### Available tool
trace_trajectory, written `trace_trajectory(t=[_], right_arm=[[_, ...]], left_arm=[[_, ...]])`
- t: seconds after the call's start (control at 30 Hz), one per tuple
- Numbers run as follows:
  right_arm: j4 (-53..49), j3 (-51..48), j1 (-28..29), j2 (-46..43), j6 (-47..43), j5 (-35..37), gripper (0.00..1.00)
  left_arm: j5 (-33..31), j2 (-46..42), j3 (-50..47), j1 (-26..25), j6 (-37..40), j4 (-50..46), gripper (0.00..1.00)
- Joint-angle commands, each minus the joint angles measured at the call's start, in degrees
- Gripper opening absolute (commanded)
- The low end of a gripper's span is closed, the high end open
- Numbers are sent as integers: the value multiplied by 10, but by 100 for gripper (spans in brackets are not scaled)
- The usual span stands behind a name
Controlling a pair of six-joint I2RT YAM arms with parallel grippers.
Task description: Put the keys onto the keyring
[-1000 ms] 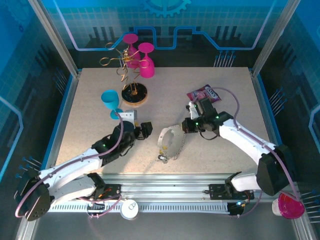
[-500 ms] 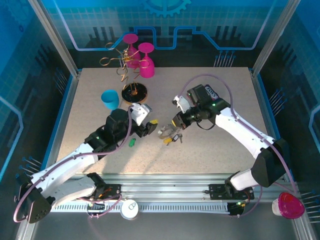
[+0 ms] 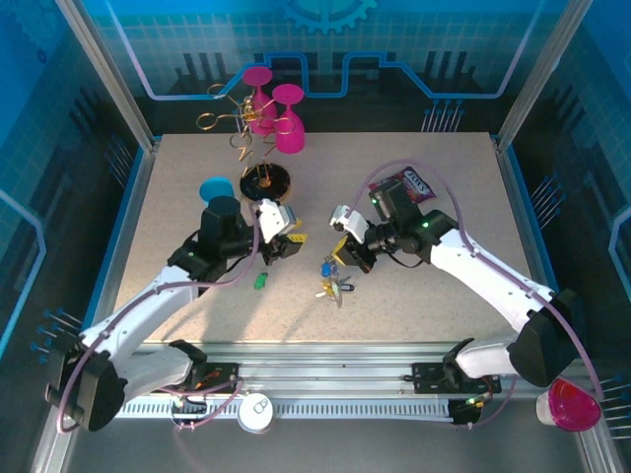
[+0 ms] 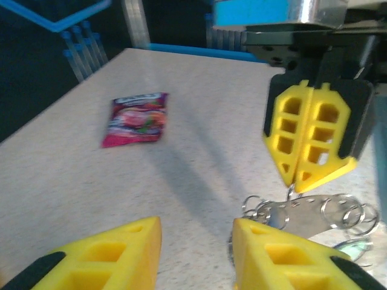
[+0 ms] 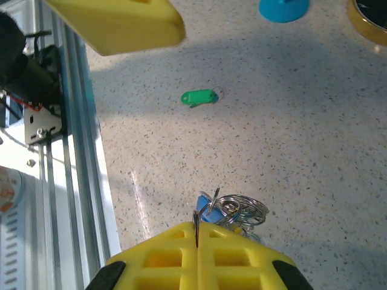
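Right jaws are clamped shut on the keyring (image 5: 196,222), a thin dark wire, with silvery rings (image 5: 240,208) and a blue-headed key (image 5: 207,207) bunched just under them, mid-bench. Left jaws hang partly open, nothing in them. A green plastic-headed key (image 5: 198,96) lies flat on the speckled bench (image 5: 302,133), further left.

arms (image 3: 148,307): white links, black joints | cables (image 3: 404,162): mauve | tool fingers (image 4: 290,124): yellow, boxy cut-outs, black backing
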Motion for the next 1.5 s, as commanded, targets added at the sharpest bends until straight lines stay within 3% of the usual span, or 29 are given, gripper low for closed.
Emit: trace_trajectory(t=[0.0,0.23,0.43,0.67,1.13,1.33,1.47], right_arm=[[46,-9,8,-13,-64,-42,0],[10,10,24,16,-123,-51,0],[9,21,34,36,-142,-65,0],[12,21,44,43,-148,-75,0],[57,14,63,49,-123,-79,0],[76,10,69,54,-108,-85,0],[83,4,68,54,-100,-89,0]], left_arm=[[155,18,-23,4,25,54,33],[251,36,-50,3,64,54,14],[248,39,-59,3,106,14,23],[237,67,-50,2,142,-8,23],[253,101,-49,-1,124,11,23],[252,105,-56,-3,106,42,19],[250,98,-68,-3,93,76,11]])
